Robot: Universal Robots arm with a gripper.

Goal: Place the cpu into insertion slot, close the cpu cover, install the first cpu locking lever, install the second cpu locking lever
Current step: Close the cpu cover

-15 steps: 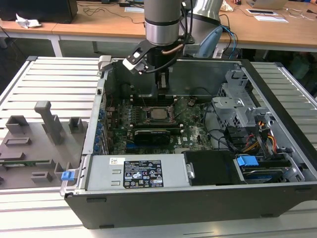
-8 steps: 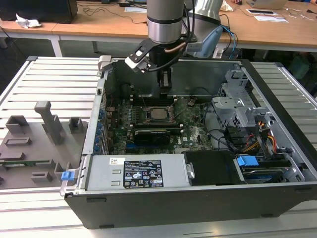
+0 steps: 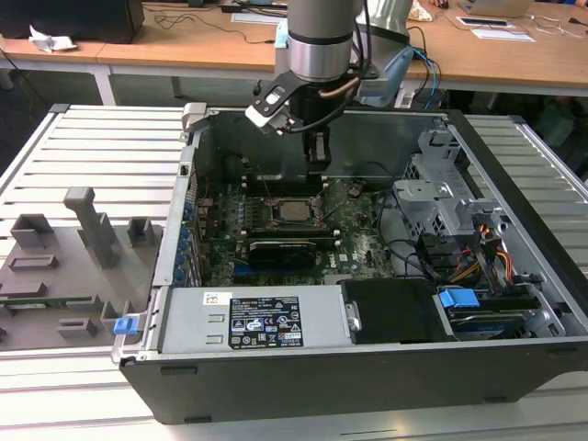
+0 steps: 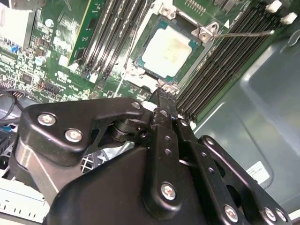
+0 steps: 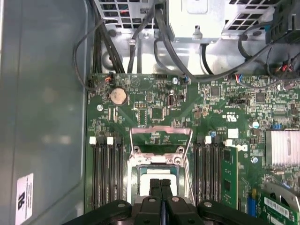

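Observation:
The cpu (image 3: pixel 294 209) lies silvery face up in the insertion slot (image 3: pixel 275 208) on the motherboard; both wrist views show the cpu (image 4: pixel 168 49) (image 5: pixel 154 174) seated in the slot (image 4: pixel 139 60) (image 5: pixel 136 174). In the first wrist view the cpu cover (image 5: pixel 161 130) stands raised beside the socket, with the board showing through its cut-out. A thin wire locking lever (image 4: pixel 243 33) sticks out sideways from a socket corner. My gripper (image 3: pixel 317 170) (image 4: pixel 161 96) (image 5: pixel 161 183) hangs just above the socket's edge, shut with nothing between its fingers.
The open computer case holds memory slots (image 5: pixel 108 168) on both sides of the socket, a long black expansion card (image 3: pixel 280 248), a metal drive cage (image 3: pixel 441 197), cables (image 3: pixel 413 253) and a power supply (image 3: pixel 248 322). A grey fixture plate (image 3: pixel 64 257) lies at the exterior view's left.

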